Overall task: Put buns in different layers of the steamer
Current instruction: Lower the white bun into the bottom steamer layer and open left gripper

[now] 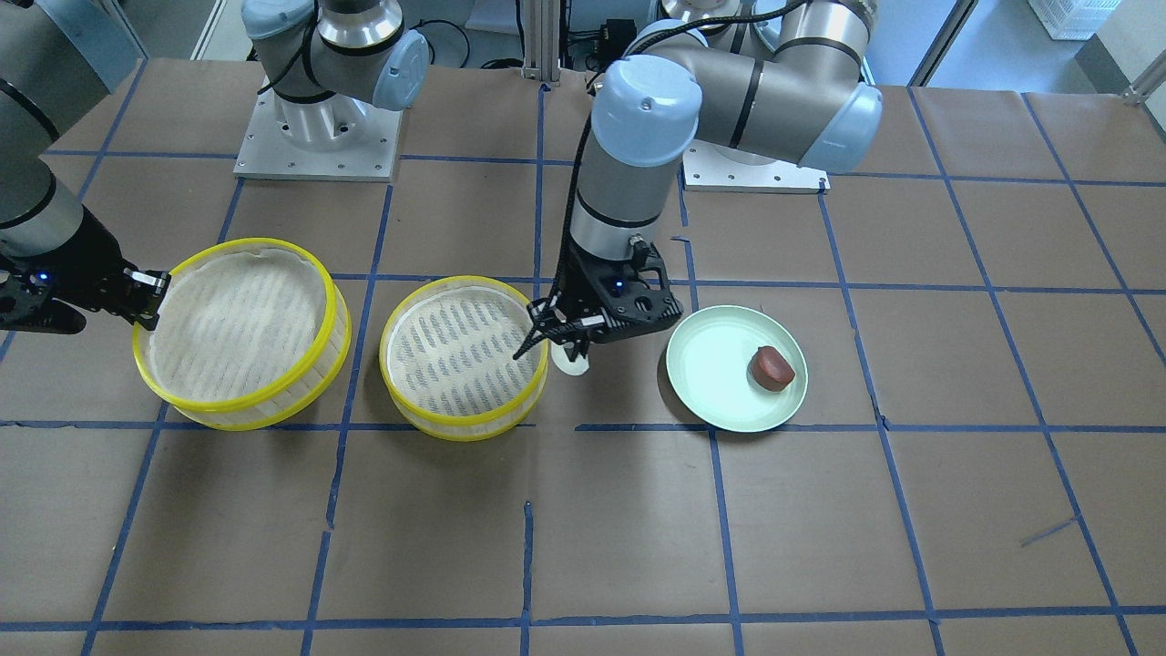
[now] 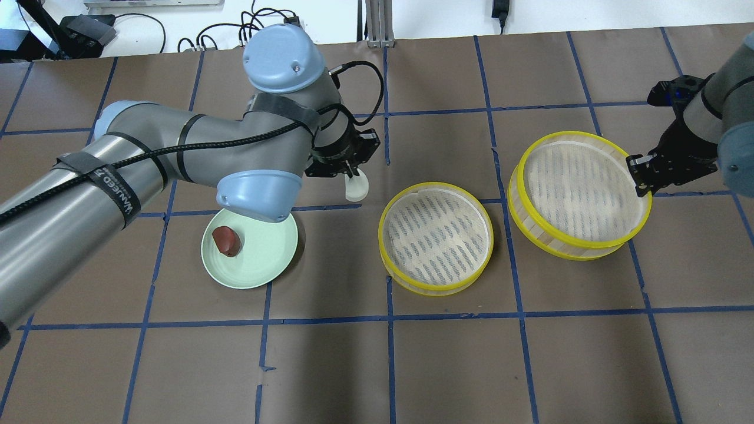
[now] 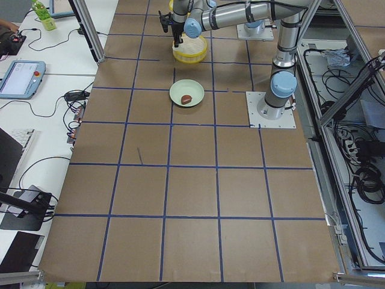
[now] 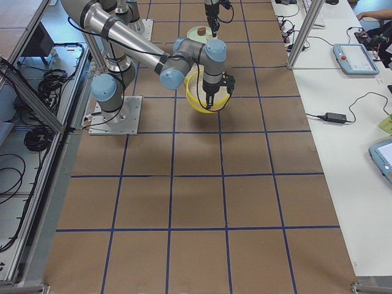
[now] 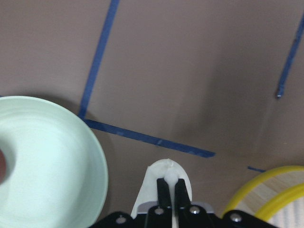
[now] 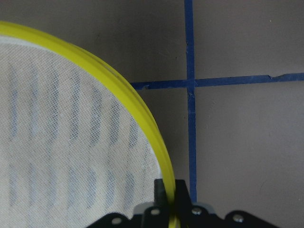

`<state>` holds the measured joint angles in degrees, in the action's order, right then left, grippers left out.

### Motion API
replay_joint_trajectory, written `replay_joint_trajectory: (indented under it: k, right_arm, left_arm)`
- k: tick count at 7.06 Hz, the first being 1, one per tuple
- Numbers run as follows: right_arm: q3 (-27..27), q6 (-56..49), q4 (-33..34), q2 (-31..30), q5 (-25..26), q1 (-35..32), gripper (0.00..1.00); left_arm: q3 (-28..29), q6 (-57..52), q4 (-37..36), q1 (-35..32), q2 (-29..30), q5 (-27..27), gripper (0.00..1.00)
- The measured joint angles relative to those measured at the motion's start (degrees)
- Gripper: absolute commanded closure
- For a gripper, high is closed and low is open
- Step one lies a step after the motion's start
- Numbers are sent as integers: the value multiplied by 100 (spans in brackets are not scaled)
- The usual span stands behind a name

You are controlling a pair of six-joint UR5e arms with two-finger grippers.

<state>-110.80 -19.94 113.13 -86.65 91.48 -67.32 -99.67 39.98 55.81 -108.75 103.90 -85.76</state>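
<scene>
My left gripper (image 2: 353, 176) is shut on the white bun (image 2: 356, 188) and holds it above the table between the plate and the nearer steamer tier (image 2: 436, 238). In the left wrist view the fingers (image 5: 164, 190) pinch the white bun (image 5: 166, 171). The reddish-brown bun (image 2: 227, 240) lies on the pale green plate (image 2: 259, 262). My right gripper (image 2: 639, 182) is shut on the yellow rim of the second steamer tier (image 2: 580, 194), which it holds slightly tilted above the table. The right wrist view shows the fingers (image 6: 161, 192) clamping that rim (image 6: 142, 118). Both tiers hold nothing.
The two steamer tiers are side by side, apart, the plate to their left in the overhead view. Both arm bases (image 1: 314, 137) are at the table's back edge. Blue tape lines (image 2: 389, 318) grid the brown table.
</scene>
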Motion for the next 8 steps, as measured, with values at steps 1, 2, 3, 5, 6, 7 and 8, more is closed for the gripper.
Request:
replay_joint_trajectory:
  k: [1, 2, 3, 5, 6, 7, 8]
  right_arm:
    - [-6, -3, -3, -1, 1, -4, 93]
    - [-9, -6, -9, 3, 1, -7, 93]
    - [-11, -7, -17, 10, 1, -8, 93]
    - [-14, -2, -28, 14, 1, -11, 93]
    - [-17, 3, -33, 11, 1, -18, 93]
    - [-19, 26, -35, 1, 1, -48, 93]
    - [-4, 138, -63, -13, -1, -168, 93]
  left_arm:
    - [35, 366, -131, -247, 98, 64, 79]
    - [48, 672, -354, -433, 275, 95, 30]
    - [50, 890, -562, -536, 463, 100, 1]
    - [52, 1182, -739, -618, 656, 95, 0]
    - [45, 1160, -757, -621, 654, 92, 0]
    - [16, 651, -749, -546, 600, 28, 0]
    - [-45, -393, -710, -230, 510, -145, 0]
